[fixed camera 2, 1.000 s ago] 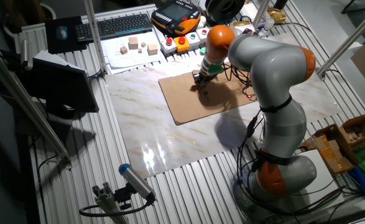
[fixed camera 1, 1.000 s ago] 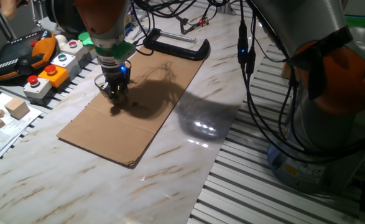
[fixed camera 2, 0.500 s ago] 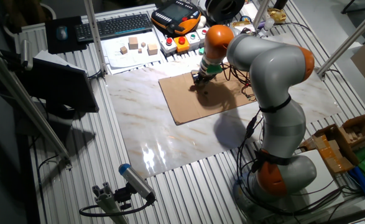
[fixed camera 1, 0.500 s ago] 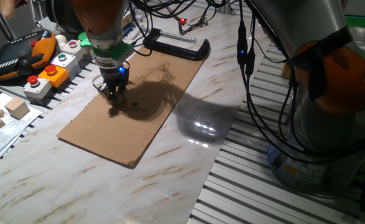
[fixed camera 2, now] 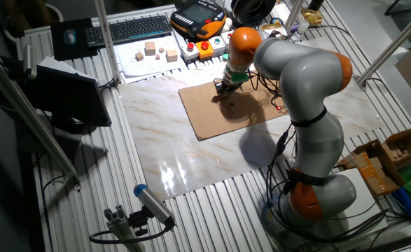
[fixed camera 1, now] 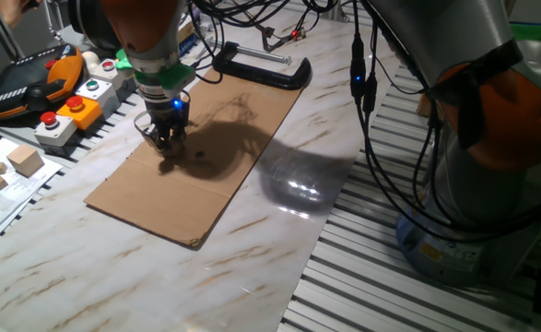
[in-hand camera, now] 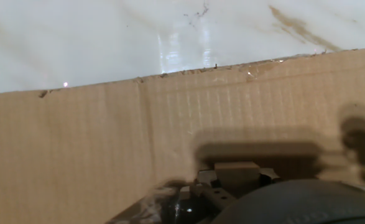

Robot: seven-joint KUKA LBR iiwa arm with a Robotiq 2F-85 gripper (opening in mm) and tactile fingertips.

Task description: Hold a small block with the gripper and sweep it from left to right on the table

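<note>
My gripper point(fixed camera 1: 165, 143) is a black claw with a blue light, under a green ring and an orange arm. It stands low over the brown cardboard sheet point(fixed camera 1: 224, 138) near the sheet's far left side, and also shows in the other fixed view point(fixed camera 2: 221, 90). In the hand view the small block point(in-hand camera: 237, 170), a tiny light-tan cube, sits between the fingertips just above the cardboard point(in-hand camera: 76, 143). The fixed views hide the block behind the fingers. The white marble table point(fixed camera 1: 279, 231) lies under and around the cardboard; its glossy top point(in-hand camera: 107, 37) shows beyond the cardboard's edge.
A black clamp point(fixed camera 1: 261, 66) lies at the cardboard's far end. A button box point(fixed camera 1: 72, 106) and an orange teach pendant point(fixed camera 1: 30, 83) stand to the left. Larger pale wooden cubes point(fixed camera 1: 24, 159) rest on paper off the table's left edge. Cables hang at the right.
The gripper has shifted a little to the left over the cardboard, still low and shut on the block. Nothing else has moved.
</note>
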